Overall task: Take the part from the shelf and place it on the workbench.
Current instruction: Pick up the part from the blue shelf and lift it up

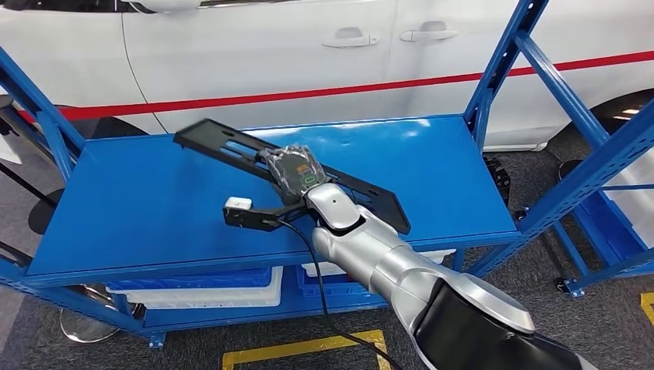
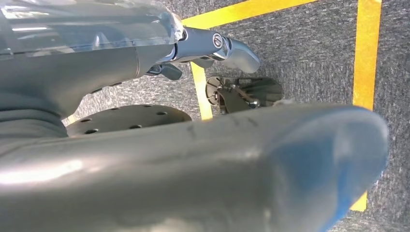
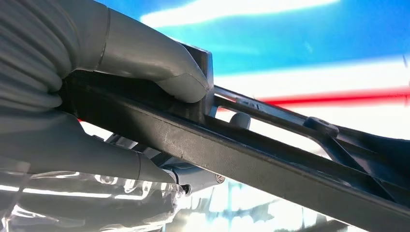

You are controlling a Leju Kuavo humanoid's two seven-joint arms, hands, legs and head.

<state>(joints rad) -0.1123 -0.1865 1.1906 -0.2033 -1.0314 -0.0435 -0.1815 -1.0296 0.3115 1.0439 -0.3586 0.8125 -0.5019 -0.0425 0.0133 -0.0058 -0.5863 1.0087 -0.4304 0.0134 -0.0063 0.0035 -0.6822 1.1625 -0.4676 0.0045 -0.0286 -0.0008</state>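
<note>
- Head view: bright, even overhead light; white glare streaks on the blue shelf (image 1: 154, 200) top, soft shadows beneath it; focus sharp
- Right wrist view: shelf surface blown out, near hand (image 3: 58, 96) soft
- Left wrist view: foreground blurred, floor sharper

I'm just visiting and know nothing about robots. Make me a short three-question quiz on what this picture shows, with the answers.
1. True or false: the robot's right hand grips the long black slotted plastic part.
2. On what does the part lie? A) the grey carpeted floor B) the blue metal shelf top C) a white plastic bin
3. What stands behind the shelf?

Key:
1. True: the right wrist view shows the thumb over the part's edge and fingers beneath it.
2. B
3. A white car with a red stripe along its side.
</note>
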